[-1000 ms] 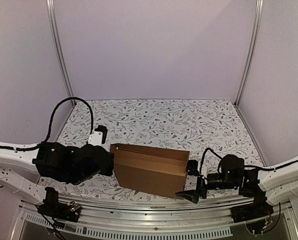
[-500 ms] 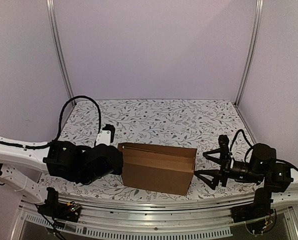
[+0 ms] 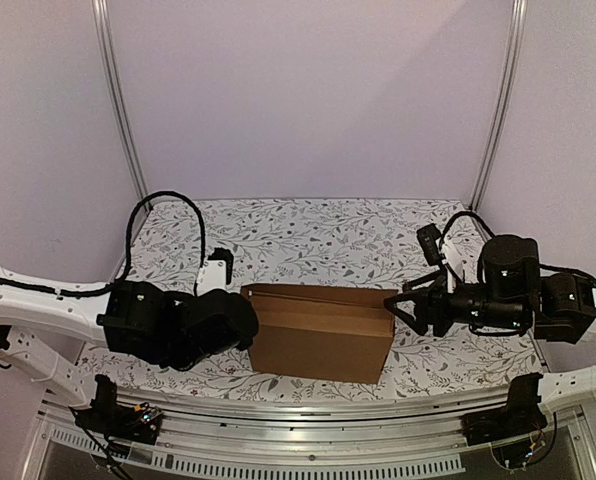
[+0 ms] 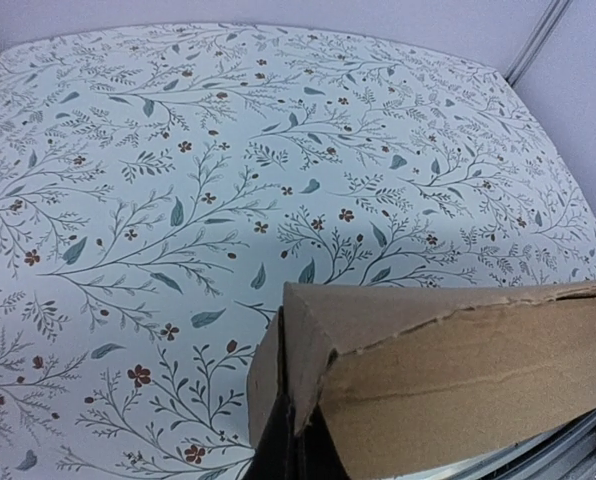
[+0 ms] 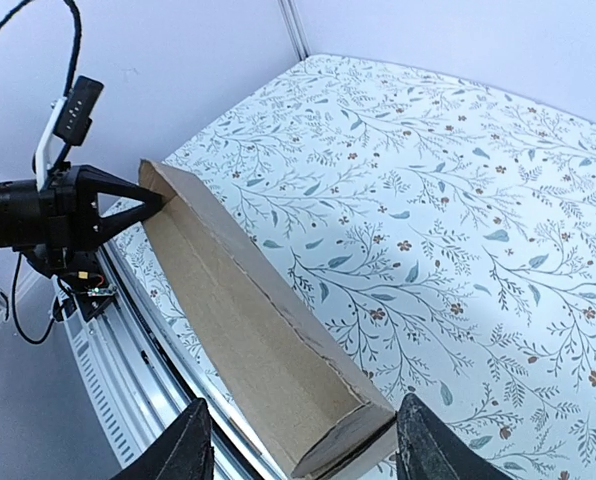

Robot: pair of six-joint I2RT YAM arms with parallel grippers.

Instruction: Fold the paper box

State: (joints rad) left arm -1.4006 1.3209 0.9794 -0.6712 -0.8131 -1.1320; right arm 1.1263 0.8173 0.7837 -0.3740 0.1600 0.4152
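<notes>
Because it is plain brown corrugated cardboard, the box (image 3: 323,330) probably handles as light and fairly stiff across its panels, bending readily only along its creases and denting at its thin raw edges. It rests on the flower-patterned tabletop (image 3: 318,235) near the front edge, between the two arms, as a long, shallow trough with its walls up and its top open. The left end effector (image 3: 246,320) is clenched on the cardboard at the box's left end corner. The right end effector (image 3: 404,310) is released, its fingers spread on either side of the right end, apparently without pressing on it. A light box like this likely slides or pivots when pushed, so the best hold looks like a firm pinch on an end wall or flap close to a crease, with the other end steadied.
</notes>
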